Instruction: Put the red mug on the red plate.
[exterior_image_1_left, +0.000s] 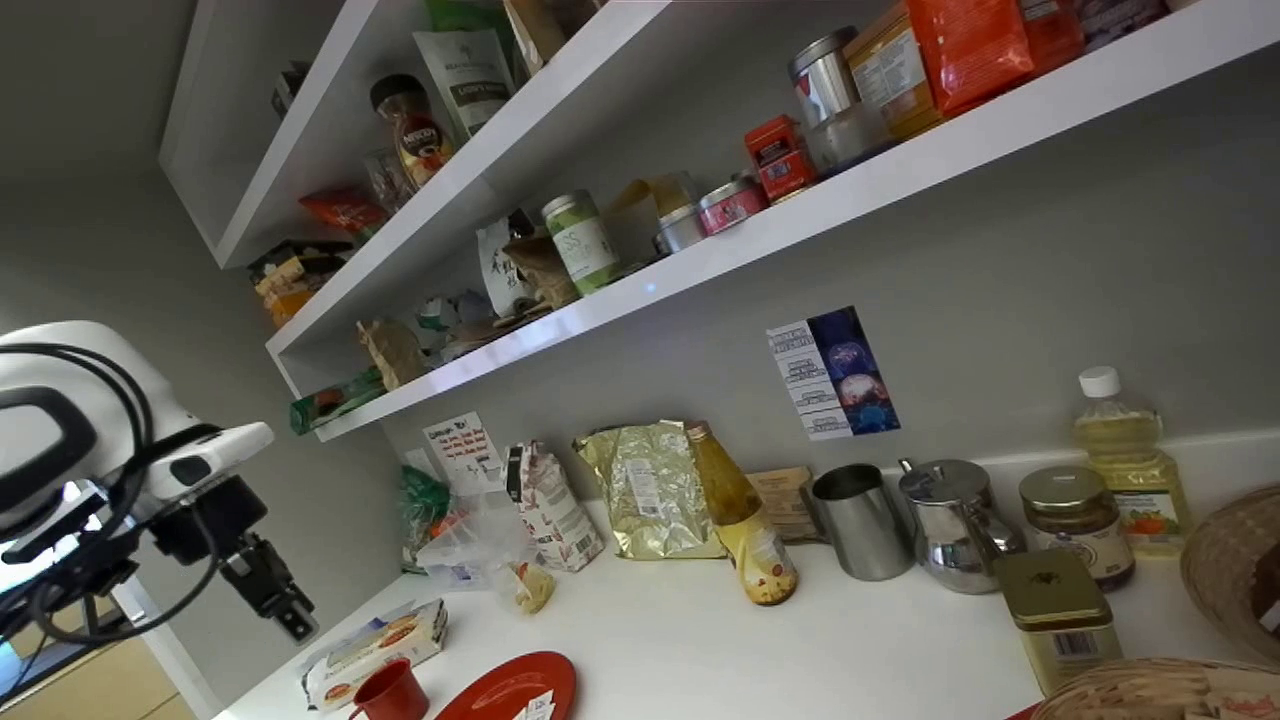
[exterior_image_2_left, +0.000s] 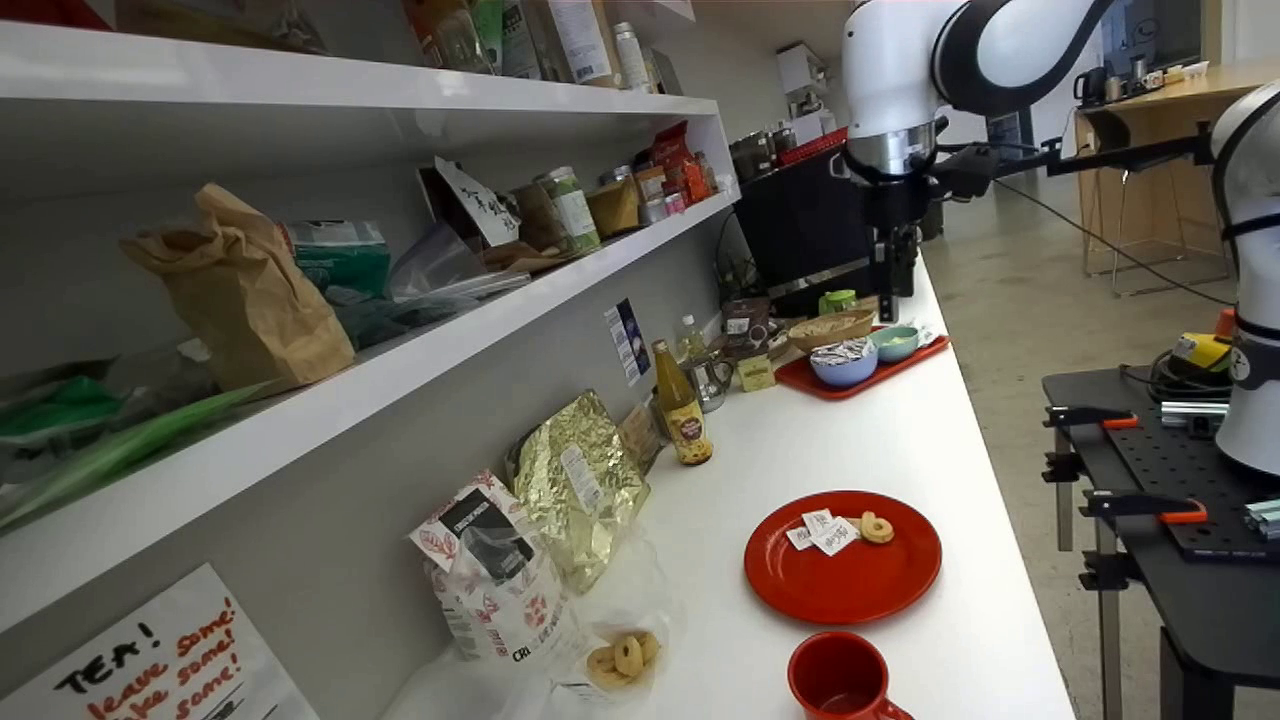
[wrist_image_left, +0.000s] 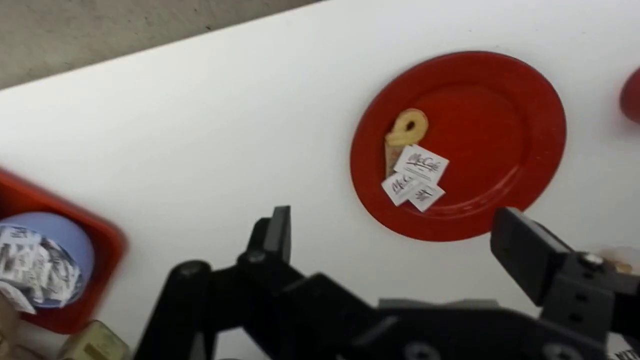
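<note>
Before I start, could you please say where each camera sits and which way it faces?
An exterior view sits near the mug, looking along the counter; arm and gripper show upper right.
An exterior view, tilted, faces the wall and shelves across the counter; arm and gripper show left.
The wrist view looks down from above onto the plate; the gripper shows at the bottom, fingers apart.
Both exterior views share mug, plate and bottle.

Red plate (exterior_image_2_left: 840, 585) and red mug (exterior_image_2_left: 838, 672), smooth, glossy; pincer (wrist_image_left: 392, 220), matt; desk (exterior_image_2_left: 790, 440), smooth. Jug (exterior_image_1_left: 868, 530), satin metal; teapot (exterior_image_1_left: 952, 530), mirror-bright polished metal; pouch (exterior_image_1_left: 675, 500), crinkled shiny foil. Shelf bag (exterior_image_2_left: 250, 300), creased matt paper; sachets (wrist_image_left: 421, 164), printed paper; basket (exterior_image_1_left: 1215, 560), rough wickerwork.
</note>
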